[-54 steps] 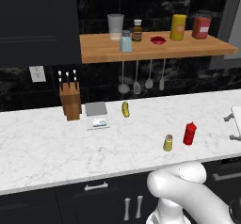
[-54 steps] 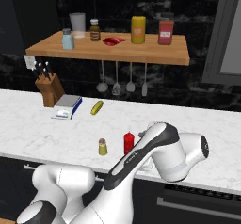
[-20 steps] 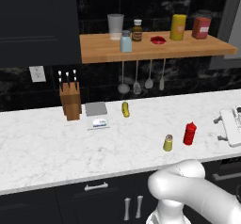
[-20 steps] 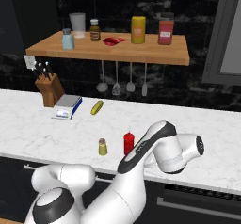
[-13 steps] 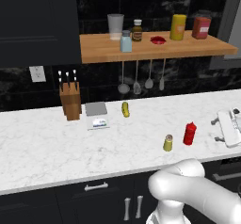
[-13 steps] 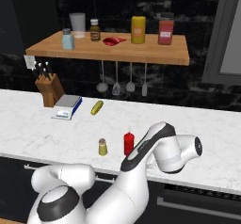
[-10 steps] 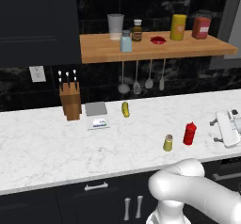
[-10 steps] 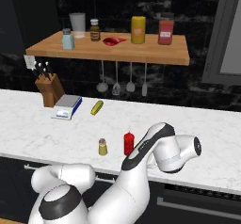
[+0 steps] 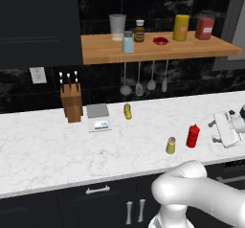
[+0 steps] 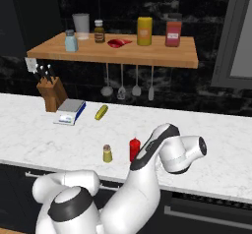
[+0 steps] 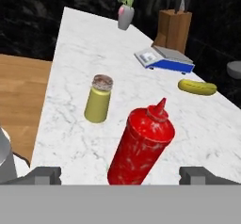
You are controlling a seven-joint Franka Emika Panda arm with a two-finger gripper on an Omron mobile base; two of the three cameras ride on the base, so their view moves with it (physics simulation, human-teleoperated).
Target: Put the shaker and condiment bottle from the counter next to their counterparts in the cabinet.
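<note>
Fingers (image 11: 120,175) spread wide — red condiment bottle (image 11: 141,145) upright ahead of them, shaker (image 11: 98,99) just beside.

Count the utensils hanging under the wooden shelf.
4. The utensils hang in a row under the shelf: first, second, third, fourth. None looks hidden.

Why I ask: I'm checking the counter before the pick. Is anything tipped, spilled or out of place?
Nothing is spilled or tipped. The condiment bottle and shaker stand upright on the counter, apart from each other. Only the yellow banana looks odd, lying loose by the scale.
</note>
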